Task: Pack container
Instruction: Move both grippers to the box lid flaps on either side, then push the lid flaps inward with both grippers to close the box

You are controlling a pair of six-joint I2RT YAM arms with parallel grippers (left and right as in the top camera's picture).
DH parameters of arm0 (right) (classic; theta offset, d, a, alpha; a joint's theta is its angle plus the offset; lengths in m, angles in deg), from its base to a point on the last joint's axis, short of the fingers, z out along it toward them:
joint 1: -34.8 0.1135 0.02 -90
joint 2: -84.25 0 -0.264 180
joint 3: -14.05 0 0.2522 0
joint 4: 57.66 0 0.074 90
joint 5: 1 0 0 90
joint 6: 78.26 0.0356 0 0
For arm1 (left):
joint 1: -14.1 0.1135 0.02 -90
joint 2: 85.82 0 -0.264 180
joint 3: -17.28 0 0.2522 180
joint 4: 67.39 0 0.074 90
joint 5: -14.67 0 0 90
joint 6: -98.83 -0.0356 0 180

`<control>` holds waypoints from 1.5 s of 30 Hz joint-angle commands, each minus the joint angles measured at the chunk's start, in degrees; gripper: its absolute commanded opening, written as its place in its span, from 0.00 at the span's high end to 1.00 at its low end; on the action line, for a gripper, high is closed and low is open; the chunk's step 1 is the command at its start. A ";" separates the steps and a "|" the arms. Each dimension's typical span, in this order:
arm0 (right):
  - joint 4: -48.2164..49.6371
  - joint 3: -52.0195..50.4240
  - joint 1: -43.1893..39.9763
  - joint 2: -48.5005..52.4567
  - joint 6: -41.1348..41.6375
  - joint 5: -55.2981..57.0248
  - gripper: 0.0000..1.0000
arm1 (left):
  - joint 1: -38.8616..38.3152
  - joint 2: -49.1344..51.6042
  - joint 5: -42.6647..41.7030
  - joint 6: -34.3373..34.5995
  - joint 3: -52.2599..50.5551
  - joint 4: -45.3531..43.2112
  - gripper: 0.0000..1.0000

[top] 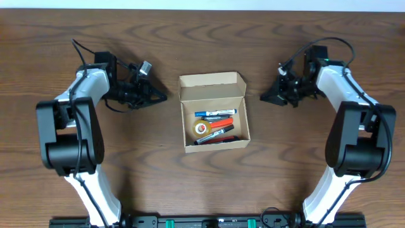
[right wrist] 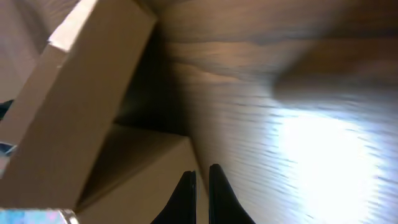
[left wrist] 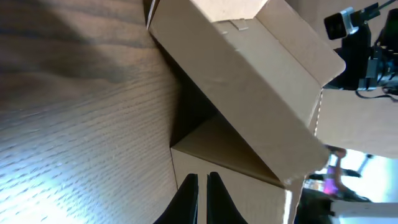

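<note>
The tan cardboard container (top: 215,145) stands open at the table's middle, its flap lid (top: 212,87) raised at the back. Inside lie a tape roll (top: 202,128), a blue pen (top: 215,114), a red pen (top: 221,126) and a black pen (top: 214,139). My left gripper (top: 163,97) is shut and empty just left of the box, pointing at it. My right gripper (top: 263,97) is shut and empty just right of it. The left wrist view shows the box side (left wrist: 249,68) beyond the fingertips (left wrist: 203,177). The right wrist view shows the box (right wrist: 81,106) beyond the fingertips (right wrist: 202,171).
The dark wooden table (top: 304,164) carries only the box. Both arm bases stand at the front edge, left (top: 69,139) and right (top: 357,145). The right arm's camera shows in the left wrist view (left wrist: 367,43).
</note>
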 commanded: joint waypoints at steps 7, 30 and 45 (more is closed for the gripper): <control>4.81 0.39 4.85 1.88 5.64 -3.45 0.99 | 0.02 5.60 -6.14 -0.20 -0.15 -2.64 0.94; 14.19 0.39 5.40 10.73 10.91 -12.02 0.99 | -2.47 6.47 -6.29 8.59 -0.15 -12.50 0.94; 21.81 0.39 6.49 10.78 15.80 -18.62 0.99 | -5.09 6.47 -6.27 13.94 -0.15 -17.11 0.94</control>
